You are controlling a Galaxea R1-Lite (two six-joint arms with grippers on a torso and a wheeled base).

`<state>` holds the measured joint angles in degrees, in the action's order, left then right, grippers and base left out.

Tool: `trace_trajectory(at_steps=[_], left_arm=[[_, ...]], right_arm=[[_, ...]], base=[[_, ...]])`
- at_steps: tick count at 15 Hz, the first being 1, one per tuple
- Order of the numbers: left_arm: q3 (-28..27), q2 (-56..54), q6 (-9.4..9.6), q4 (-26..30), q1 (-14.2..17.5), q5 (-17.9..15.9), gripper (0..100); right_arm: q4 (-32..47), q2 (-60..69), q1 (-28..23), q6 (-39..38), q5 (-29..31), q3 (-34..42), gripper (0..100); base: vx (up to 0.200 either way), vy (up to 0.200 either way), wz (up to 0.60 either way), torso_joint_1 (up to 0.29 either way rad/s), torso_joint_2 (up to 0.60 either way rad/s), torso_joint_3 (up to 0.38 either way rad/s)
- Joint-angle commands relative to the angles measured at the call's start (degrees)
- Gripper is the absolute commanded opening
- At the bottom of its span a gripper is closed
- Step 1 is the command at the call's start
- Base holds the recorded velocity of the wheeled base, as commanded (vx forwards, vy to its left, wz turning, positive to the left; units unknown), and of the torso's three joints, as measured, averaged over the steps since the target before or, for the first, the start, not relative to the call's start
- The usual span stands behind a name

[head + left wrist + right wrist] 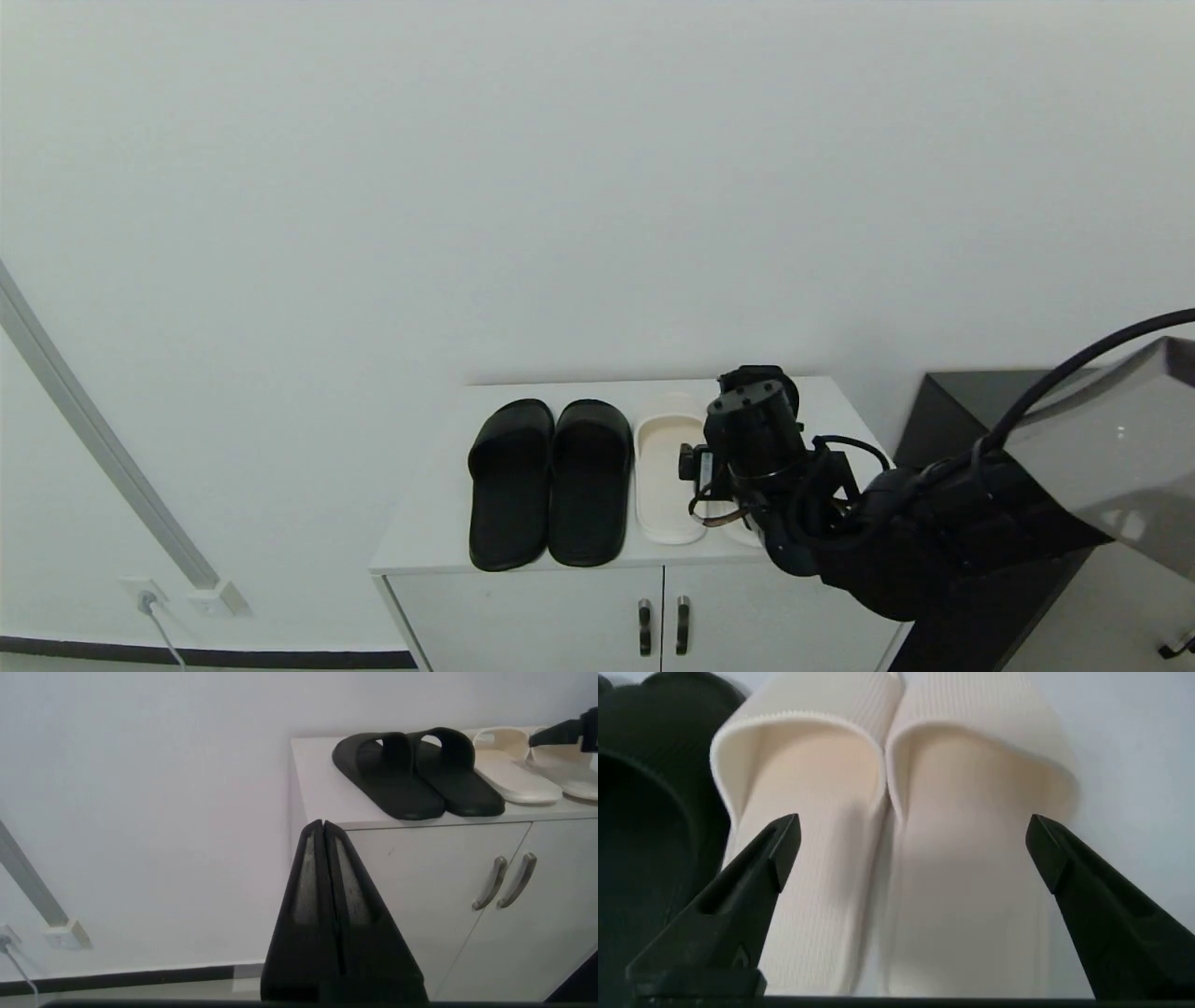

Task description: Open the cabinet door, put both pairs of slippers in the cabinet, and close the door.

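A white cabinet has both doors shut, with paired handles at the centre seam. On its top lie a black pair of slippers and, to their right, a white pair. My right arm partly covers the white pair there. My right gripper is open wide, one finger on each outer side of the white pair, close above it. My left gripper is shut and empty, held low in front of the cabinet's left corner, below the black slippers.
A dark box-like unit stands right of the cabinet against the wall. A wall socket with a plugged cable and a slanted conduit are at the lower left. The cabinet top left of the black slippers is bare.
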<state>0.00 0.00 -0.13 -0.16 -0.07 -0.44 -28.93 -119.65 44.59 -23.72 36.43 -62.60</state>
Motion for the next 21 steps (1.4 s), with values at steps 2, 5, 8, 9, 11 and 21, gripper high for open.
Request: trace_trajectory(at_steps=[2, 5, 8, 9, 11, 21], left_arm=[[0.0, 0.0, -0.04, -0.02, -0.01, 0.0, 0], [0.0, 0.0, -0.13, -0.02, -0.01, 0.0, 0], [0.0, 0.0, -0.13, -0.02, -0.01, 0.0, 0], [0.0, 0.0, -0.13, -0.02, -0.01, 0.09, 0], [0.0, 0.0, -0.13, -0.02, -0.01, 0.0, 0], [0.0, 0.0, -0.22, -0.02, -0.01, 0.09, 0]], right_arm=[[-2.98, -6.12, -1.61, 3.86, -0.57, -4.73, 100], [-7.37, -10.95, -3.55, 8.17, -0.92, -8.59, 100], [-7.37, -14.38, -4.87, 8.25, -0.92, -12.46, 100], [-7.37, -15.17, -5.31, 8.34, -0.92, -13.78, 100], [-7.28, -15.88, -5.66, 8.43, -0.92, -15.36, 0], [-7.63, -2.52, -4.6, 13.79, -5.22, -5.52, 0]], base=[[0.0, 0.0, 0.0, 0.0, 0.0, 0.0], [0.0, 0.0, 0.0, 0.0, 0.0, 0.0], [0.0, 0.0, 0.0, 0.0, 0.0, 0.0], [0.0, 0.0, 0.0, 0.0, 0.0, 0.0], [0.0, 0.0, 0.0, 0.0, 0.0, 0.0], [0.0, 0.0, 0.0, 0.0, 0.0, 0.0]])
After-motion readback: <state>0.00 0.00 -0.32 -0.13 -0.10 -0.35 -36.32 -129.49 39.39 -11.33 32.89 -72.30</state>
